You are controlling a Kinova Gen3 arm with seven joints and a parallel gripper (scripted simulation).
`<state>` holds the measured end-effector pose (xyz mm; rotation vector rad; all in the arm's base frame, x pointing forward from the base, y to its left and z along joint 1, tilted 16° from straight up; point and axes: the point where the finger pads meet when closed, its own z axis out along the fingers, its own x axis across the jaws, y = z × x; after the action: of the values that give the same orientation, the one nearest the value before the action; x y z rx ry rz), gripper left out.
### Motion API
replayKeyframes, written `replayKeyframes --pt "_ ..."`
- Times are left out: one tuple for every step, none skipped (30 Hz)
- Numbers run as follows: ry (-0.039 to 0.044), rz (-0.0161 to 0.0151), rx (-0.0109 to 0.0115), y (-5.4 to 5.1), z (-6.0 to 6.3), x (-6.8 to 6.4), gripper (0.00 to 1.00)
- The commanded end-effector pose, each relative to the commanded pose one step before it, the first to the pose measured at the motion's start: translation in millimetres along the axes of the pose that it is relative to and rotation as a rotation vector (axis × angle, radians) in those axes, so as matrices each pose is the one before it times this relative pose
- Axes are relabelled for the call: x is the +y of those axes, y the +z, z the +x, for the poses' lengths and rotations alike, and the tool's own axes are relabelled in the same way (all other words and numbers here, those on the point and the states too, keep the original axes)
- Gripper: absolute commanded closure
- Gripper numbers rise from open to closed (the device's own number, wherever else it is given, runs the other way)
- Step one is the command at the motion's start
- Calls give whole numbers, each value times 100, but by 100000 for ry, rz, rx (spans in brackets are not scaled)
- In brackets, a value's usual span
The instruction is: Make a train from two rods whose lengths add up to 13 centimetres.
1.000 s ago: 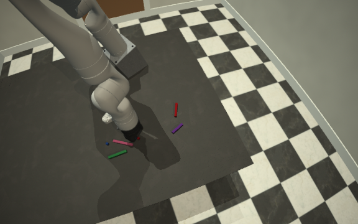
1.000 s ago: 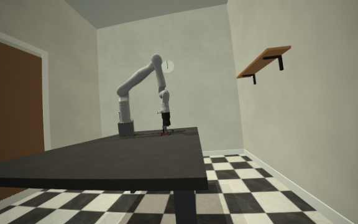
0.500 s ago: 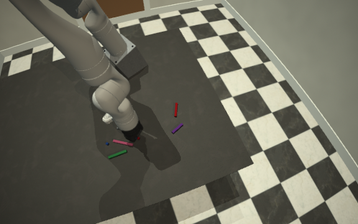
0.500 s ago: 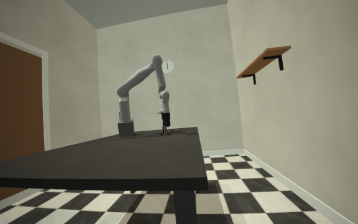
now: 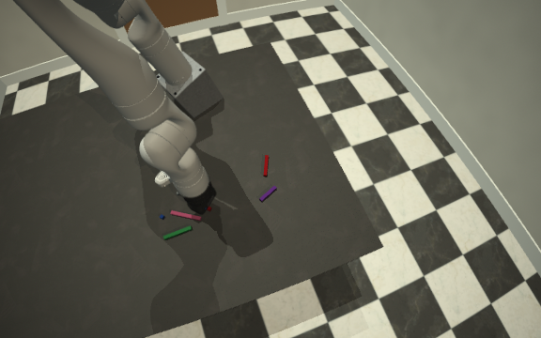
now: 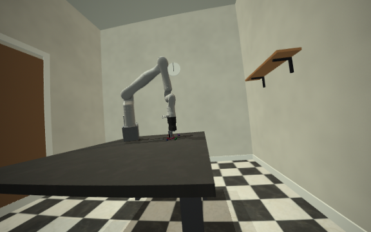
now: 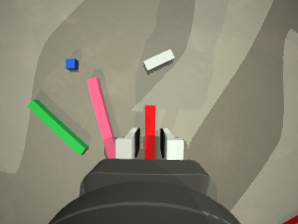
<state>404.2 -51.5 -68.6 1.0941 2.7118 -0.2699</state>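
Note:
My gripper (image 7: 150, 138) (image 6: 171, 135) is partly open, low over the table, with its fingers on either side of a red rod (image 7: 150, 120) (image 5: 209, 208). Gaps show between this rod and both fingers; its near end is hidden by the gripper. A second red rod (image 5: 266, 165) (image 7: 291, 220) and a purple rod (image 5: 268, 193) lie apart from each other, away to the right in the top view. A pink rod (image 5: 185, 215) (image 7: 101, 115) lies close beside the gripper, its near end partly behind the left finger in the wrist view; whether they touch I cannot tell.
A green rod (image 5: 177, 233) (image 7: 59, 128) lies beyond the pink rod. A blue rod (image 5: 162, 217) (image 7: 72, 64) lies near the pink rod's far end. A whitish-grey rod (image 7: 159, 60) lies ahead of the gripper in the wrist view; the arm hides it in the top view.

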Motion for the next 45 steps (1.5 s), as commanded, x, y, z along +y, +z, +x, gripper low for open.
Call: replayKeyframes --pt "0 -134 -73 -51 -29 55 46" --pt "0 0 0 0 0 0 46" --pt "0 0 0 0 0 0 46" --pt "0 0 0 0 0 0 46" --pt "0 0 0 0 0 0 46" --pt "0 0 0 0 0 0 46" --pt "0 0 0 0 0 0 46" --pt "0 0 0 0 0 0 46" --pt "0 0 0 0 0 0 46" --pt "0 0 0 0 0 0 46" --pt "0 0 0 0 0 0 46" --pt "0 0 0 0 0 0 46" --pt "0 0 0 0 0 0 46" --pt "0 0 0 0 0 0 76" --pt "0 0 0 0 0 0 76" --pt "0 0 0 0 0 0 76" --pt "0 0 0 0 0 0 76" --pt "0 0 0 0 0 0 76" --pt "0 0 0 0 0 0 76" --pt "0 0 0 0 0 0 76" --pt "0 0 0 0 0 0 76" --pt "0 0 0 0 0 0 76" --pt "0 0 0 0 0 0 76" --pt "0 0 0 0 0 0 76" --pt "0 0 0 0 0 0 76" --pt "0 0 0 0 0 0 76" --pt "0 0 0 0 0 0 76" --pt "0 0 0 0 0 0 76" --pt "0 0 0 0 0 0 76" --pt "0 0 0 0 0 0 76" --pt "0 0 0 0 0 0 76" --pt "0 0 0 0 0 0 76" --pt "0 0 0 0 0 0 76" --pt "0 0 0 0 0 0 76" --pt "0 0 0 0 0 0 76" --pt "0 0 0 0 0 0 76" --pt "0 0 0 0 0 0 76" --pt "0 0 0 0 0 0 76" --pt "0 0 0 0 0 0 76" --pt "0 0 0 0 0 0 76" --pt "0 0 0 0 0 0 76" --pt "0 0 0 0 0 0 76" --pt "0 0 0 0 0 0 76" --pt "0 0 0 0 0 0 76" --pt "0 0 0 0 0 0 76"
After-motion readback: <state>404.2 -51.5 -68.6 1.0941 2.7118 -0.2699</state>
